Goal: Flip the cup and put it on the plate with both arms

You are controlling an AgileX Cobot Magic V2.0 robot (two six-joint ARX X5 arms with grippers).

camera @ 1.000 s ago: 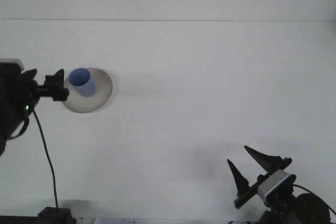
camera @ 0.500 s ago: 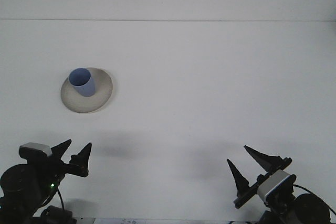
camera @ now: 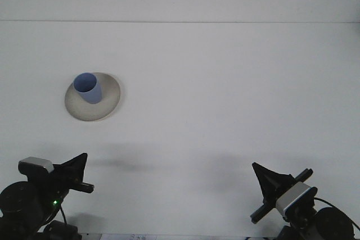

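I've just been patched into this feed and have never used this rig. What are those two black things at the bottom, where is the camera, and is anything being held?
There is one view, from a camera on the robot that looks forward over the white table. The black shapes at the bottom are the robot's two arms, each ending in a gripper: the left gripper and the right gripper. Both look shut and hold nothing. On the left side of the table sits a pale plate, and a blue cup stands on it with its open mouth up. Neither gripper touches them.
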